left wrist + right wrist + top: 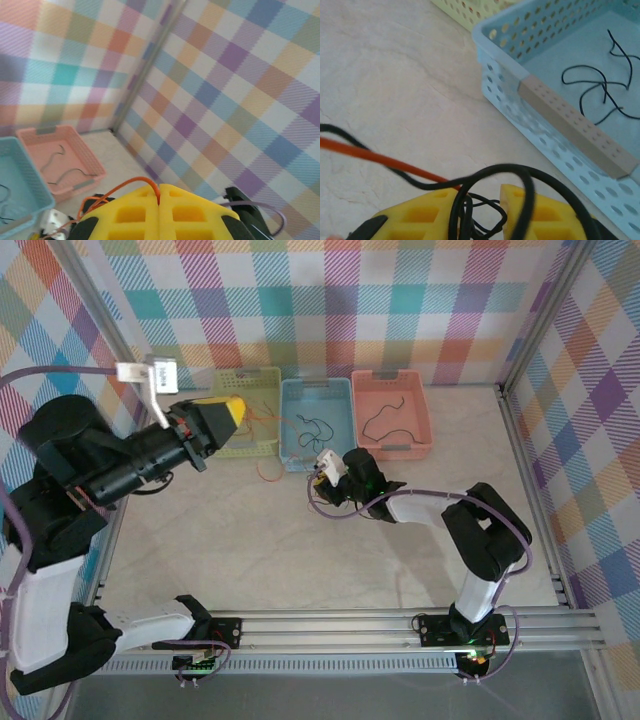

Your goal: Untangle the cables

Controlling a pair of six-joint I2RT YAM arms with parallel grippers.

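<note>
I am clenching my left fingers (pixel 159 205) tight on a red-orange cable (pixel 131 189). It is coming out of the seam between them and curling away to their left. These fingers are hanging well above the bench (pixel 300 560). Far beyond them, to the left, a pink basket (pixel 87 150) is holding dark brown cables (pixel 56 154).

My right fingers (pixel 322 472) are standing a little apart, low over the bench, and are not clamping anything that I can make out. A black cable (pixel 530 172) is looping across both of them, and smaller black loops are lying in the gap. A red-orange strand (pixel 380 157) is running away to their left over the bench. Just ahead of them and to the right, a blue basket (pixel 500 50) is holding more black cables (pixel 592 82). A green basket (pixel 465 12) is sitting beyond it.
</note>
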